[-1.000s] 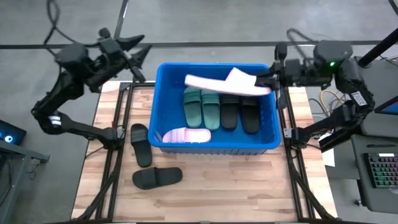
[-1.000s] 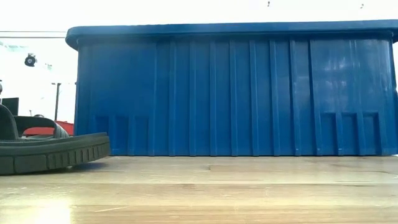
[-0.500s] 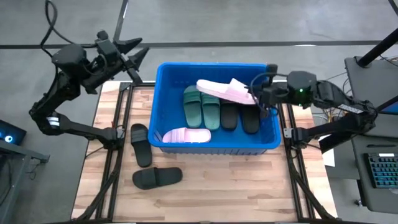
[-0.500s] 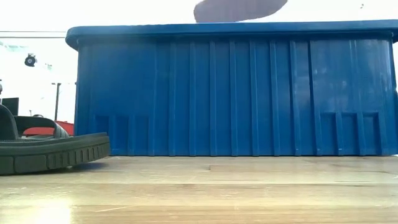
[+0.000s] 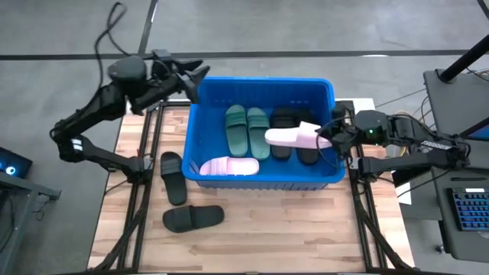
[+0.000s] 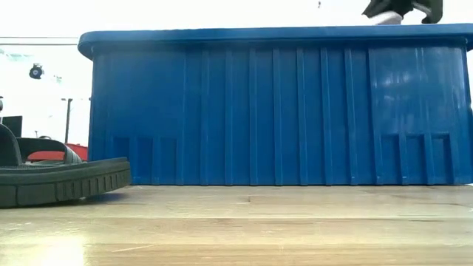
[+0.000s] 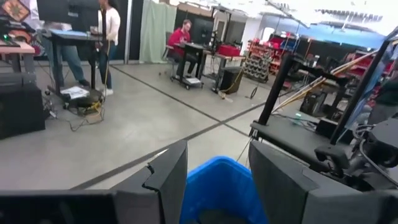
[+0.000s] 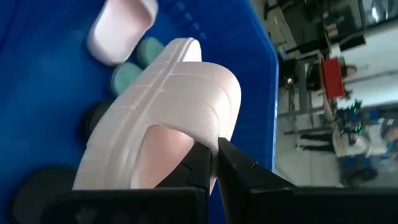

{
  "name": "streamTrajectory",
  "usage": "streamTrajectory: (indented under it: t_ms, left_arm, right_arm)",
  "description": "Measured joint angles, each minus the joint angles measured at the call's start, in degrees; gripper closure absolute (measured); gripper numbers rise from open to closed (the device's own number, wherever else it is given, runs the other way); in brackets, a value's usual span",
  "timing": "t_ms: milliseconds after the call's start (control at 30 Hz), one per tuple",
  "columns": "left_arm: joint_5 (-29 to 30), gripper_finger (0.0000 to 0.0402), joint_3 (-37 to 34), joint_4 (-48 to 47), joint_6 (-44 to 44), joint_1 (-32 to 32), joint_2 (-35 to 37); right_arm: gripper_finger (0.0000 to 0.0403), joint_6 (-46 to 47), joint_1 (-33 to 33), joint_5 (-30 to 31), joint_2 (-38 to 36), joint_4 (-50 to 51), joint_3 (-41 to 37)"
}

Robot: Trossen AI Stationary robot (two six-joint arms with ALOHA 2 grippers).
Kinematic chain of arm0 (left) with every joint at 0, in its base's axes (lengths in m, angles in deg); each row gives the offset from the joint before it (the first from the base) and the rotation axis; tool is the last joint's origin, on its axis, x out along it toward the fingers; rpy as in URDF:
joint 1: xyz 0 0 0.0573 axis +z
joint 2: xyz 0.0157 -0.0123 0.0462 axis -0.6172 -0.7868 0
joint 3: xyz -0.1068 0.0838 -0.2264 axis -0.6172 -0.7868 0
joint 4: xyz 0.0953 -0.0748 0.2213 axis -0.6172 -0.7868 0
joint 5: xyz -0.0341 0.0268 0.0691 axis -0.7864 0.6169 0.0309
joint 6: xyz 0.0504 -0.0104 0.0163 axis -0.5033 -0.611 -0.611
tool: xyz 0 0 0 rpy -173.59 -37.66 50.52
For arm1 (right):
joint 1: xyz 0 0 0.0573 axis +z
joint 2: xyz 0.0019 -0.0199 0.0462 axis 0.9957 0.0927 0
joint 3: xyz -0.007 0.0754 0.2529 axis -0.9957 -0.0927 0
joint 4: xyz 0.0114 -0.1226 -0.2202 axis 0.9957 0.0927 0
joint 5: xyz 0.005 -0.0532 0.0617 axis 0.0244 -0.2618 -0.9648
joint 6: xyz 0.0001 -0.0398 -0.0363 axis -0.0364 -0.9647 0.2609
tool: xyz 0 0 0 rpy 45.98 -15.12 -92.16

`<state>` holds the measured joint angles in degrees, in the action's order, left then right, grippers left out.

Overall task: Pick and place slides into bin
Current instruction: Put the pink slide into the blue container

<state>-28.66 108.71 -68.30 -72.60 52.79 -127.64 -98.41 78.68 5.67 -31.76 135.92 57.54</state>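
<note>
The blue bin (image 5: 260,79) stands mid-table, holding two green slides (image 5: 247,131), two black slides (image 5: 296,136) and a pink slide (image 5: 229,166) by its near wall. My right gripper (image 5: 328,138) is shut on a second pink slide (image 5: 293,137), which hangs over the black ones inside the bin. My left gripper (image 5: 197,75) hovers open above the bin's far left corner, holding nothing. Two more black slides (image 5: 173,177) (image 5: 193,218) lie flat on the table left of the bin. My right gripper pinches the pink slide's strap at its edge (image 8: 219,134) between the two fingers, one finger (image 8: 198,163) under the strap and the other outside it. The fingers come from the table's right, slanting down. The slide reaches out toward the left, over the black slides; whether it touches them I cannot tell.
The bin's ribbed near wall (image 6: 281,111) fills the low view, with my right gripper (image 6: 399,9) showing above its rim. A black slide (image 6: 59,181) lies at that view's left. Bare wood lies before the bin. People and desks show in the room beyond.
My right gripper has sunk from above the bin's far right rim down to just above the rim and toward the near edge, rolling as it went; the pink slide went with it and now hangs low over the black slides. My left gripper has moved right, over the bin's far left corner.
</note>
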Motion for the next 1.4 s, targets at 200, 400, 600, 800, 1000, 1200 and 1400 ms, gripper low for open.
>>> streamTrajectory:
  t_ms: [200,400,600,800,1000,1200,1400]
  left_arm:
    - [0.69,0.0244,0.03,2.12,0.16,0.00,-4.35]
    - [0.68,0.0244,0.37,3.58,0.30,0.00,-8.71]
    - [0.70,0.0244,0.28,3.60,1.49,0.00,-10.83]
    - [0.66,0.0244,0.13,3.67,1.54,0.00,-11.09]
    - [0.66,0.0244,0.09,3.60,1.49,0.00,-10.09]
    - [0.66,0.0244,-0.11,2.82,1.43,0.00,-9.15]
    - [0.63,0.0244,-0.19,2.57,0.98,0.00,-9.14]
  right_arm:
    - [0.0392,-5.99,0.00,-7.11,-3.23,-0.46,-6.43]
    - [0.0392,-9.41,-0.02,-11.88,-1.93,0.37,-9.63]
    - [0.0392,-13.93,0.15,-13.75,-0.76,0.21,-8.63]
    - [0.0392,-14.71,0.17,-17.56,2.09,2.06,-4.11]
    - [0.0392,-16.97,0.70,-17.77,7.57,7.19,-1.34]
    - [0.0392,-18.33,1.12,-17.32,13.07,6.95,0.82]
    - [0.0392,-18.33,1.14,-17.36,17.41,9.54,3.51]
